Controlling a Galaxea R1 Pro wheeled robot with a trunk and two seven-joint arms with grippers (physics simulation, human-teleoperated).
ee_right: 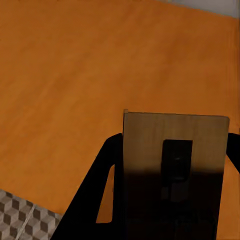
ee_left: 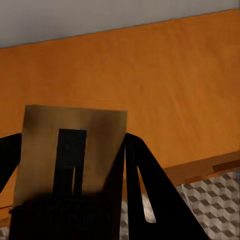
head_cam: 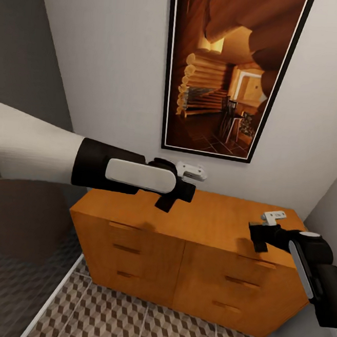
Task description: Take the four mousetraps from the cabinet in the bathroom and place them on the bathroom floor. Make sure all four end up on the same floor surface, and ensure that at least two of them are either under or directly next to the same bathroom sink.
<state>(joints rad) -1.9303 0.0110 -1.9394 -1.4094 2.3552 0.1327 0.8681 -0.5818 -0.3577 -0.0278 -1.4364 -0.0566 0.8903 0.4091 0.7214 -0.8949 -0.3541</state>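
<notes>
The cabinet (head_cam: 220, 220) is a low orange-brown sideboard against the white wall. Both my arms hang over its top. My left gripper (head_cam: 166, 203) is over its left part and points down. In the left wrist view my left gripper (ee_left: 72, 145) is shut on a flat brown mousetrap (ee_left: 70, 135), above the cabinet top (ee_left: 165, 75). My right gripper (head_cam: 257, 242) is over the right part near the front edge. In the right wrist view my right gripper (ee_right: 172, 142) is shut on another mousetrap (ee_right: 175, 150), above the cabinet top (ee_right: 65, 75). The cube-patterned bathroom floor (head_cam: 138, 320) lies below.
A large framed picture (head_cam: 224, 71) of a log interior hangs above the cabinet. A grey wall and a dark rounded shape (head_cam: 19, 216) stand at the left, with a white strip (head_cam: 53, 296) along the floor. Another wall closes in at the right.
</notes>
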